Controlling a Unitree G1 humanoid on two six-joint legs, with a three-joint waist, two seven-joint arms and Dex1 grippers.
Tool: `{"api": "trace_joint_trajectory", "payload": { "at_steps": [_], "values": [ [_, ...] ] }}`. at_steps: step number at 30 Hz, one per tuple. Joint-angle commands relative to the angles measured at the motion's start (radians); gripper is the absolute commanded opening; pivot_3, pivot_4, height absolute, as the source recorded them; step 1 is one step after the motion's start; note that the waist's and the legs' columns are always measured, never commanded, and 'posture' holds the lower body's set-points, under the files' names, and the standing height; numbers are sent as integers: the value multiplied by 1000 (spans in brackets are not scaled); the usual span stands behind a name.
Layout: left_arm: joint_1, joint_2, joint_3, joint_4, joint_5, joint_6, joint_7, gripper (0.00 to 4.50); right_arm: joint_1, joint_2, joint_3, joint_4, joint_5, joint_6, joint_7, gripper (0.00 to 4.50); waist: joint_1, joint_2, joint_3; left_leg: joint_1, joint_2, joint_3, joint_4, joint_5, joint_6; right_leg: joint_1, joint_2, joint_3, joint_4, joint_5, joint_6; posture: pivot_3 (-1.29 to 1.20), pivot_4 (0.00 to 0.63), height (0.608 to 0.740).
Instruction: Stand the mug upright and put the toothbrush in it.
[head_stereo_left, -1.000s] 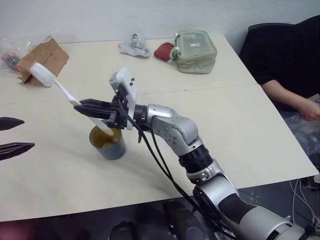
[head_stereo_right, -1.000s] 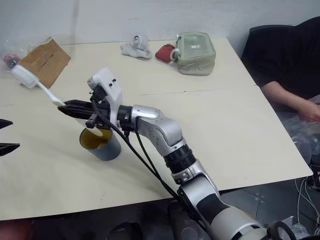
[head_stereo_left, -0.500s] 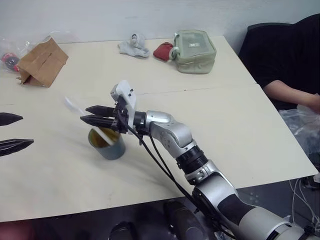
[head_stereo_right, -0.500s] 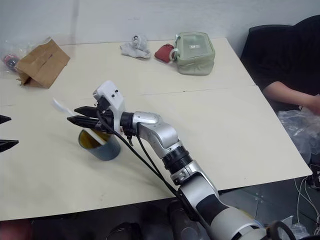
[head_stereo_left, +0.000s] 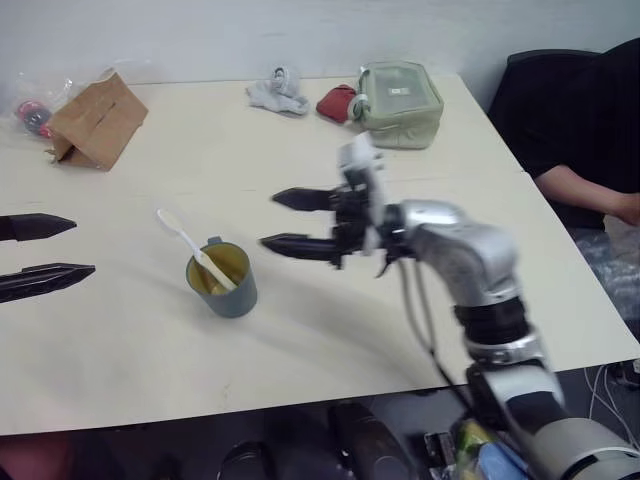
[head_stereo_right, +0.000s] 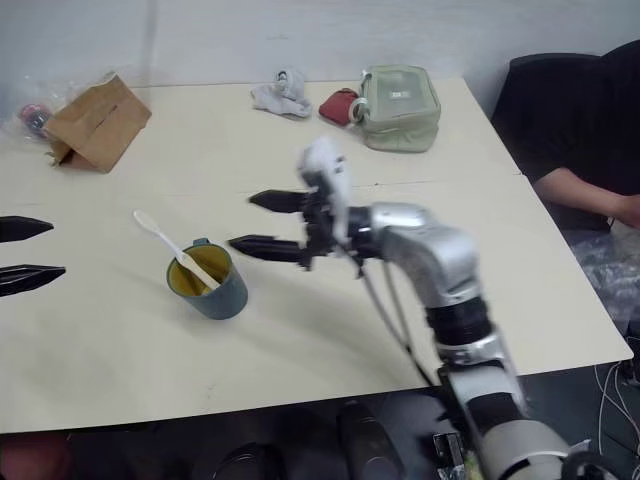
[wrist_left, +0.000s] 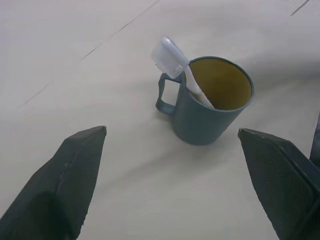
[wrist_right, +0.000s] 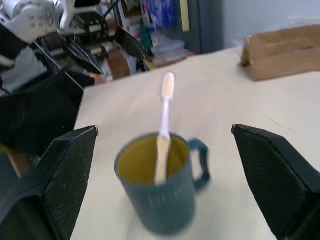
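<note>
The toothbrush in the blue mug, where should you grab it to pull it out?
Probably the bare white neck just below the head of the toothbrush, coming from above. That end sticks out past the rim and leans away from the mug, while the rest sits inside.

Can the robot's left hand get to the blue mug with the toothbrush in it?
Probably yes. The open left hand points toward the small teal-blue mug with the yellow inside, with only bare beige table between. The white plastic toothbrush leans that way, so it might get bumped.

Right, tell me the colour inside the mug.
Mustard yellow inside the mug, clearest in the left wrist view.
</note>
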Motion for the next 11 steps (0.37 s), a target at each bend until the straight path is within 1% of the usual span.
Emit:
{"api": "trace_joint_trajectory", "payload": {
  "at_steps": [1, 3, 4, 5, 7, 11],
  "values": [
    [30, 18, 57, 6, -6, 7, -36, 4500, 81, -374, -100, -79, 27, 10, 299, 4471, 11, 2, 2, 0, 0, 0, -1, 0, 0, 0, 0, 0, -2, 0, 0, 0, 150, 740],
    [76, 34, 98, 23, 24, -5, -75, 4500, 124, -534, -129, -41, 18, -12, 402, 4471, 26, 3, 2, 0, -1, 1, -3, -1, 2, 1, 1, 0, -5, 0, 0, 0, 150, 740],
    [103, 43, 120, 32, 41, -12, -97, 4500, 138, -594, -144, -20, 22, -14, 441, 4471, 24, 3, 2, 0, -1, 1, -4, -1, 2, 1, 1, 0, -6, 0, 0, 0, 150, 740],
    [123, 49, 137, 39, 52, -16, -114, 4500, 144, -626, -155, -9, 31, -13, 463, 4471, 21, 2, 3, 1, -1, 1, -4, -2, 2, 1, 1, 3, -6, 0, 1, 0, 150, 740],
    [159, 60, 176, 52, 71, -22, -149, 4500, 142, -646, -175, -4, 54, 0, 467, 4471, 16, 1, 3, 2, -1, 1, -3, -2, 2, 1, 3, 4, -6, 0, 1, 0, 150, 740],
    [180, 66, 198, 73, 88, -42, -157, 4500, 133, -616, -186, 1, 55, -11, 425, 4471, 12, 1, 3, 3, -1, 1, -2, -2, 2, 2, 2, 5, -4, 1, 1, 0, 150, 740]
  ]
}}
